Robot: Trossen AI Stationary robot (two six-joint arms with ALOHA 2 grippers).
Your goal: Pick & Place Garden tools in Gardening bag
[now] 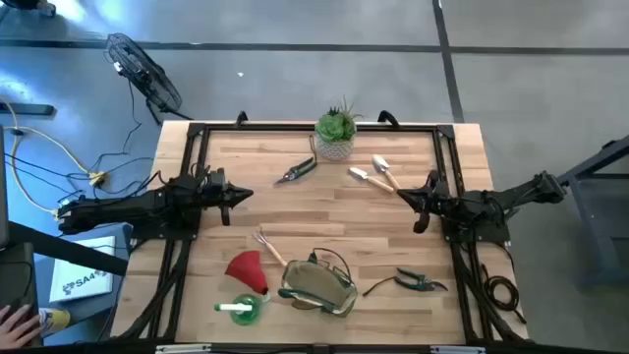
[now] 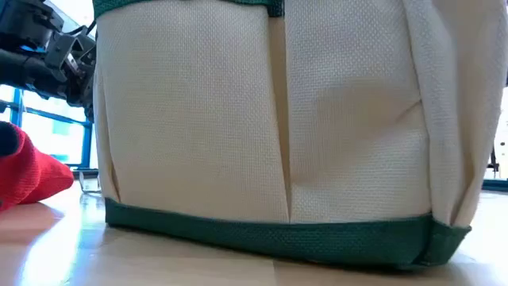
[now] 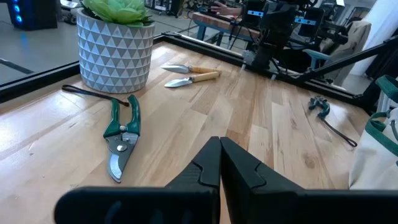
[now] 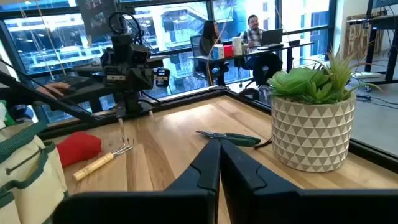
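High view: nothing picked yet, task at start; judged step is choosing first tool. Landmark: gardening bag (image 1: pixel 316 286), near table's front edge, mouth open, apparently empty. Left gripper (image 1: pixel 239 196) well up-left of bag, jaws together, empty. Green-and-white piece (image 1: pixel 241 309) and red cone (image 1: pixel 248 268) just left of bag; rake (image 1: pixel 267 247) near cone. Green shears (image 1: pixel 296 171) and two trowels (image 1: pixel 374 173) well behind bag, near plant pot (image 1: pixel 336 135). Right gripper (image 1: pixel 415 197) up-right of bag, jaws together, empty. Dark shears (image 1: pixel 418 283) right of bag. Next move likely calls for opening jaws, descending over nearest tool.
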